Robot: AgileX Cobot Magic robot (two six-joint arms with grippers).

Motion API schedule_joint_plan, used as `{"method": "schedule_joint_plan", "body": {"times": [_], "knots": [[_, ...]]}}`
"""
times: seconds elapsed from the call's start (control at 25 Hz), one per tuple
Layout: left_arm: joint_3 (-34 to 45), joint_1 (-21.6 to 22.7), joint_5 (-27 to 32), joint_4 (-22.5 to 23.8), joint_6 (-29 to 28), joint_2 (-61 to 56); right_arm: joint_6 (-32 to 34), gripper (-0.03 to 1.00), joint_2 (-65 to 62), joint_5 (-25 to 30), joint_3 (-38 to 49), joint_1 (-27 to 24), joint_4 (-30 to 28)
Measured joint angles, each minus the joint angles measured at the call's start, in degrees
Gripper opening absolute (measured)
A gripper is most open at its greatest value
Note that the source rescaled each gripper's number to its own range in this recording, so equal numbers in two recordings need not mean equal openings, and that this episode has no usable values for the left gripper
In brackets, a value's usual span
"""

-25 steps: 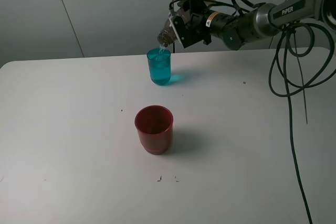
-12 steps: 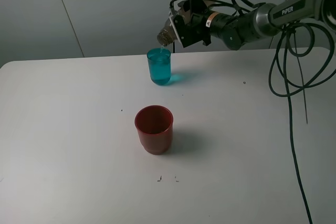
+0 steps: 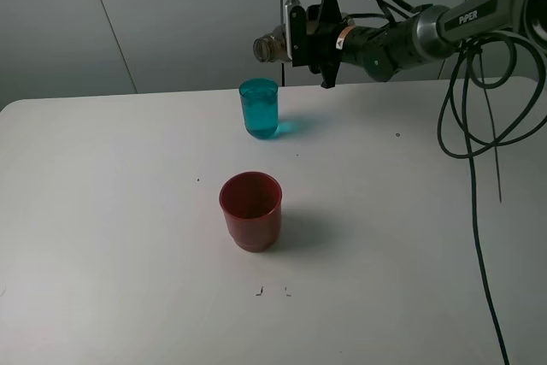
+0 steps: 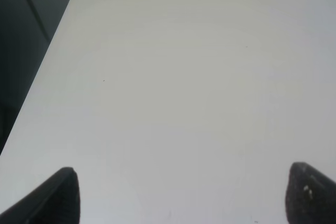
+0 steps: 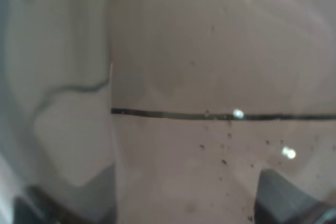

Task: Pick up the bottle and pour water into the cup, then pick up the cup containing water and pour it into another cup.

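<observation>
In the exterior high view my right gripper (image 3: 309,37) is shut on the smoky grey-brown bottle (image 3: 270,46). The bottle lies about level in the air, its neck pointing left, above and slightly right of the teal-blue cup (image 3: 259,108). That cup stands at the back of the white table (image 3: 111,211) with water in it. The red cup (image 3: 250,209) stands nearer the front, upright. In the right wrist view the bottle (image 5: 210,77) fills the picture between the dark fingertips (image 5: 283,198). My left gripper (image 4: 184,200) is open over bare table, away from the cups.
Black cables (image 3: 479,91) hang from the right arm (image 3: 444,23) over the table's right side. The table's left edge (image 4: 47,72) and rounded corner show in the left wrist view. A grey wall stands behind the table.
The bottle has swung up from its downward tilt over the teal-blue cup to about level. Its neck has lifted away from the rim. The stream of water has stopped.
</observation>
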Motion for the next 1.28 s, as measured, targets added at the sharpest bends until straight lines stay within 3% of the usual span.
{"method": "schedule_joint_plan", "body": {"times": [0.32, 0.64, 0.84, 1.0, 1.16, 1.28], "knots": [[0.0, 0.0, 0.0, 0.0, 0.0, 0.0, 20.4, 0.00, 0.0, 7.8, 0.0, -0.1, -3.6], [0.0, 0.0, 0.0, 0.0, 0.0, 0.0, 52.3, 0.00, -1.9, 9.7, 0.0, -3.6, -5.5], [0.0, 0.0, 0.0, 0.0, 0.0, 0.0, 65.2, 0.00, -2.7, 4.8, 3.2, -6.0, -6.8], [0.0, 0.0, 0.0, 0.0, 0.0, 0.0, 74.4, 0.00, -3.5, -3.6, 8.5, -8.0, -8.4], [0.0, 0.0, 0.0, 0.0, 0.0, 0.0, 80.2, 0.00, -4.9, -12.9, 13.9, -10.1, -8.5], [0.0, 0.0, 0.0, 0.0, 0.0, 0.0, 82.7, 0.00, -5.2, -16.7, 16.4, -12.0, -9.2]]}}
